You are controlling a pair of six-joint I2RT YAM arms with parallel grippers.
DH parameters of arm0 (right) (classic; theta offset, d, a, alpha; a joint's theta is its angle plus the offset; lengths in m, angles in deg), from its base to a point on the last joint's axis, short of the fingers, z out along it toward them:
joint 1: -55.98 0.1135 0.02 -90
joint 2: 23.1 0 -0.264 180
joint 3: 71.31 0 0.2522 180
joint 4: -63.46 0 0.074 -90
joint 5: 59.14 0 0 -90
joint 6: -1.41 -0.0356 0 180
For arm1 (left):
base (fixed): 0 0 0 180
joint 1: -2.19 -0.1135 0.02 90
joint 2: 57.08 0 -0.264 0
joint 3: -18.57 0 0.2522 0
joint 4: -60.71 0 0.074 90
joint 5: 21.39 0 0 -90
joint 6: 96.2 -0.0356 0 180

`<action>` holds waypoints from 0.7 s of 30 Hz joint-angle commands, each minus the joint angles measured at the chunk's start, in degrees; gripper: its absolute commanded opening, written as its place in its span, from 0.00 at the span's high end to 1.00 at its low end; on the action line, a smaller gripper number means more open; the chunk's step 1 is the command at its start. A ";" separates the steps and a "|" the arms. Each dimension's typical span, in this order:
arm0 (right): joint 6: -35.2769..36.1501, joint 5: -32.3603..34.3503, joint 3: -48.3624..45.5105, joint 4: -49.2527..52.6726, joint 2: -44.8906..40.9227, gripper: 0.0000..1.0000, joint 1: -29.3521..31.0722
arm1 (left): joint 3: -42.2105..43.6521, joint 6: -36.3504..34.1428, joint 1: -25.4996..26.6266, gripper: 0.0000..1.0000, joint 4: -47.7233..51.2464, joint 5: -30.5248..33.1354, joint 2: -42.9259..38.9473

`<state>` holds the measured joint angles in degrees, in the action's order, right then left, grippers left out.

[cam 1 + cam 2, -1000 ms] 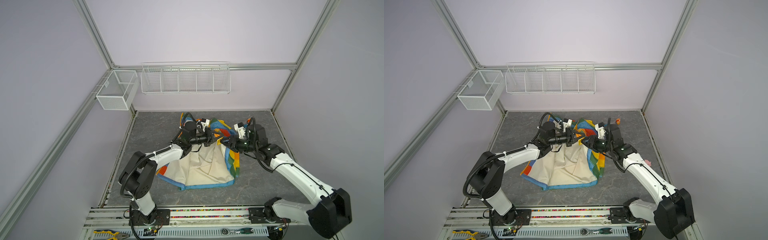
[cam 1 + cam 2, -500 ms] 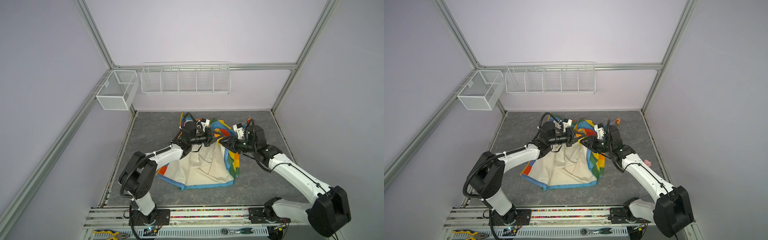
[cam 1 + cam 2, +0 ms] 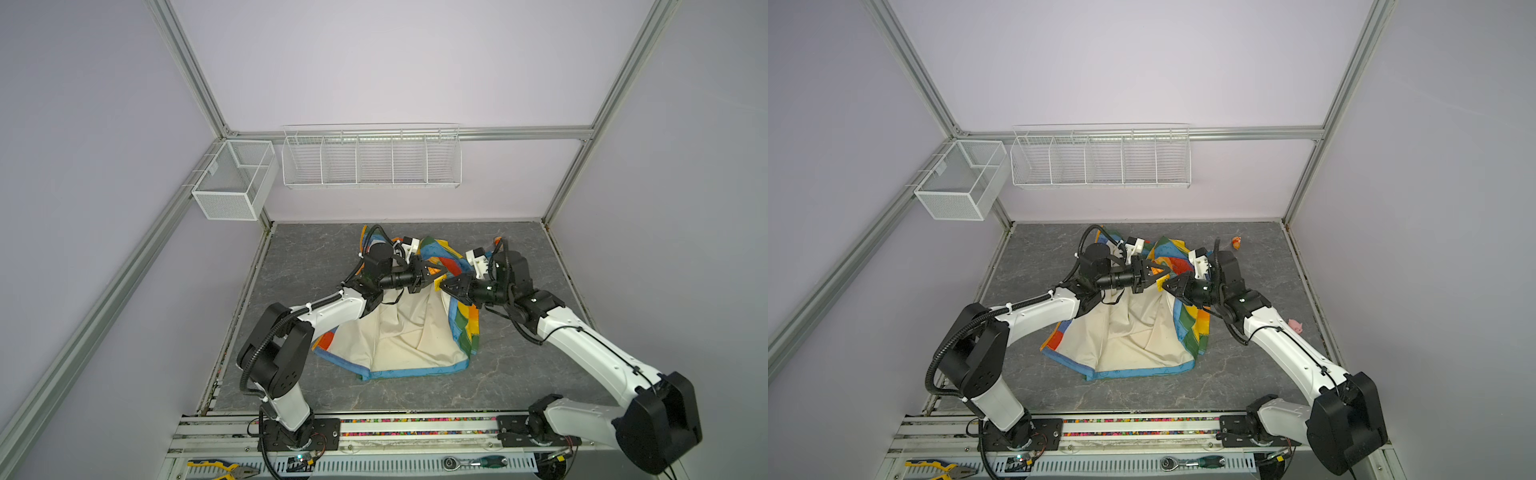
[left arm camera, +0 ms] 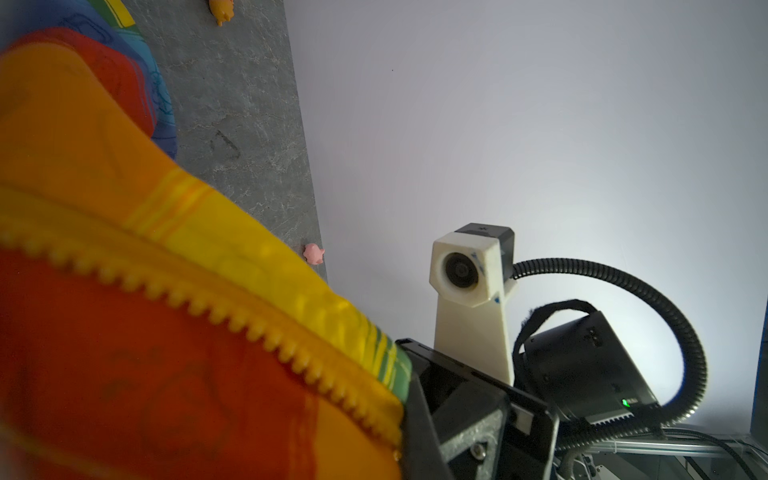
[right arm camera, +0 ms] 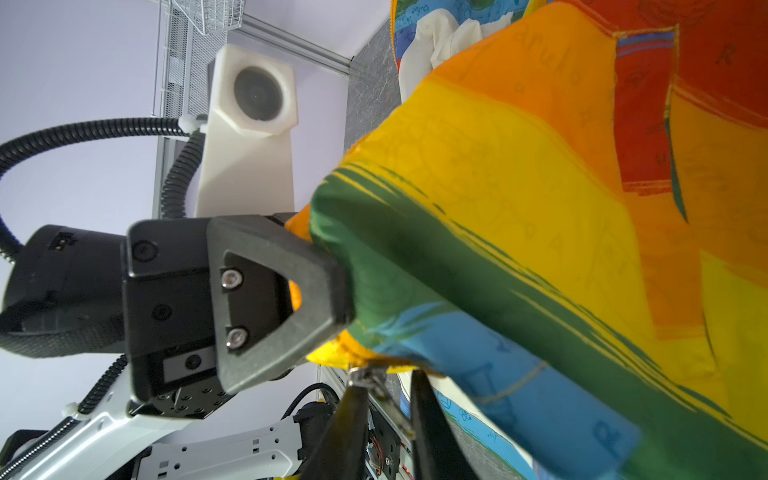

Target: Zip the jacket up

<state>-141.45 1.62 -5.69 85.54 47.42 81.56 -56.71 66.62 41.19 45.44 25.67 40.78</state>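
The rainbow-striped jacket (image 3: 407,332) (image 3: 1133,332) lies open on the grey table, cream lining up. Both grippers meet at its raised upper edge. My left gripper (image 3: 432,275) (image 3: 1162,275) is shut on the orange-yellow zipper strip (image 4: 232,320); fabric hides its jaws in the left wrist view. One of its fingers (image 5: 270,299) shows clamped on the cloth (image 5: 540,208). My right gripper (image 3: 443,286) (image 3: 1165,285) (image 5: 388,382) faces it tip to tip. Its jaws stand narrow, with the metal zipper pull (image 5: 382,395) pinched slantwise between them.
A small orange toy (image 3: 1236,242) lies at the back right of the table and a pink toy (image 3: 1295,325) by the right edge. Two white wire baskets (image 3: 372,158) (image 3: 235,183) hang on the walls. Pliers (image 3: 220,469) and a ratchet (image 3: 473,462) lie on the front rail.
My right gripper has crept left toward the left one and its jaws have narrowed around the zipper pull. The left arm and its hold have not changed.
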 commanded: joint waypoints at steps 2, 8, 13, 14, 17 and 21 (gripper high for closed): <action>0.25 1.06 1.19 1.88 0.67 0.87 0.03 | 0.26 -0.92 0.02 1.00 -0.86 -0.39 -1.84; 1.35 2.86 0.52 4.85 -0.42 0.93 0.09 | -0.56 -1.62 -0.33 1.00 -0.85 -0.22 -1.78; 0.77 3.22 -3.28 3.95 -1.14 0.93 0.20 | -2.31 -1.89 -0.76 1.00 -0.33 -0.31 -1.67; 0.51 3.22 -4.10 3.47 -1.28 0.93 0.29 | -2.59 -1.88 -0.86 1.00 -0.32 -0.39 -1.71; 0.08 3.14 -5.39 2.24 -1.55 0.93 0.44 | -3.06 -2.23 -0.97 1.00 0.19 -0.48 -1.68; 0.43 2.87 -5.47 2.31 -1.61 0.93 0.87 | -3.00 -2.64 -1.03 1.00 0.63 -0.57 -1.52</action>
<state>-140.68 3.42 -9.45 85.80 46.50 82.09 -56.79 64.85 40.86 48.80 25.21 40.74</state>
